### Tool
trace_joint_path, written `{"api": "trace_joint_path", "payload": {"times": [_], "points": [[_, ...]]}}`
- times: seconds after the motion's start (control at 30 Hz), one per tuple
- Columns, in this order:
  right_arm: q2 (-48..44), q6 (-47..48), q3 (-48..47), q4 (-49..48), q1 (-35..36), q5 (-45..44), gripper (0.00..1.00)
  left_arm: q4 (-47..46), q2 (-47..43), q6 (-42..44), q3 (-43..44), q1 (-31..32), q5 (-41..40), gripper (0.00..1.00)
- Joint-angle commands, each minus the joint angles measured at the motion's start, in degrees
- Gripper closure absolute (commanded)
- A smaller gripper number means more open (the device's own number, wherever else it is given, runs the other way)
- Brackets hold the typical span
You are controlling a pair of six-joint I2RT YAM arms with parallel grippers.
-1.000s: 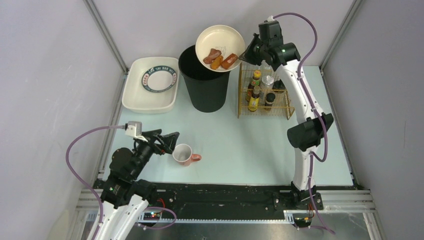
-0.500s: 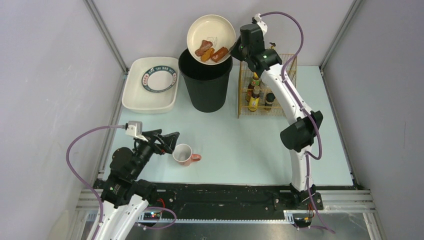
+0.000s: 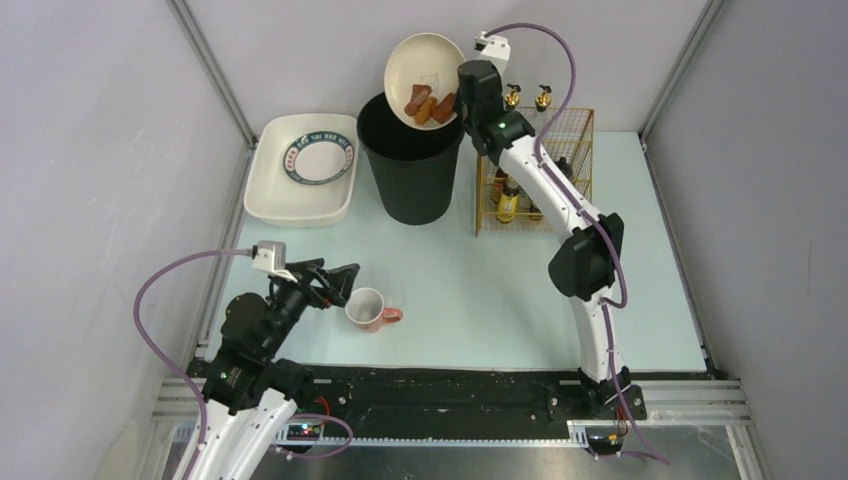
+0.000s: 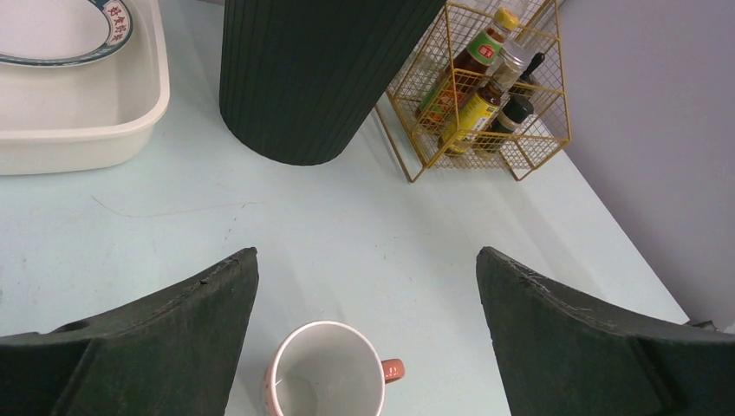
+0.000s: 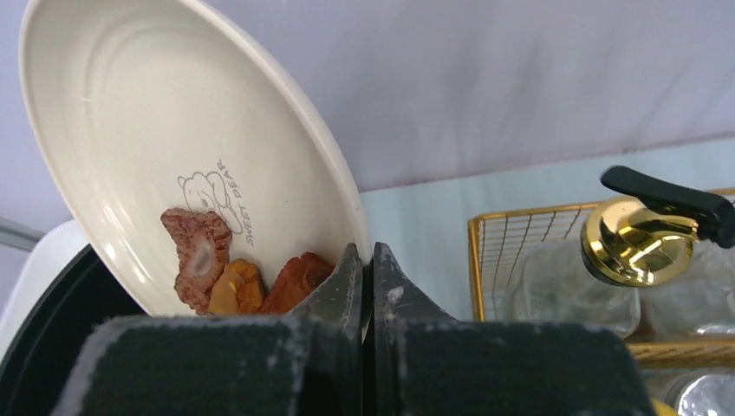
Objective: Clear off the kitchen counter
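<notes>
right claw (image 5: pixel 365 258) clamping tilted plate (image 5: pixel 156 121) by rim, top centre, food (image 5: pixel 230 282) sitting low over black bin (image 3: pixel 412 185), left claw (image 4: pixel 366 260) gaping wide, empty, beside mug (image 4: pixel 325 386), lower-left table (image 3: pixel 480 290)

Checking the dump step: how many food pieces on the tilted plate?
3, at the low edge of the plate over the bin: reddish piece, orange piece beside it, brown piece by the right gripper. None seems hidden.

The mug (image 4: pixel 325 381) is cut off by the left wrist view's bottom edge, the black bin (image 4: pixel 312 78) by its top. The bottles' (image 4: pixel 472 108) labels are too small to read.
</notes>
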State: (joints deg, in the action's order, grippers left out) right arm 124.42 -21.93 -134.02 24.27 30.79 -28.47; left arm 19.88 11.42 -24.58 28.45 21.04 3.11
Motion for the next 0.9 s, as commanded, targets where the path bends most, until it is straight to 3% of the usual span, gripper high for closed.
{"api": "trace_joint_path", "payload": {"times": [0.0,0.33,0.87], "points": [[-2.52,14.56,3.32,-18.04,3.12,-6.91,1.0,-0.75,1.01,-0.06,1.08,-0.11,-0.47,0.0],[-2.83,43.69,12.26,-44.88,9.3,-14.08,1.0,-0.84,1.16,-0.1,1.0,-0.11,-0.44,0.0],[-8.81,58.85,21.96,-65.39,12.05,-16.44,1.0,-0.24,2.86,0.32,1.71,-0.12,0.99,0.0]]}}
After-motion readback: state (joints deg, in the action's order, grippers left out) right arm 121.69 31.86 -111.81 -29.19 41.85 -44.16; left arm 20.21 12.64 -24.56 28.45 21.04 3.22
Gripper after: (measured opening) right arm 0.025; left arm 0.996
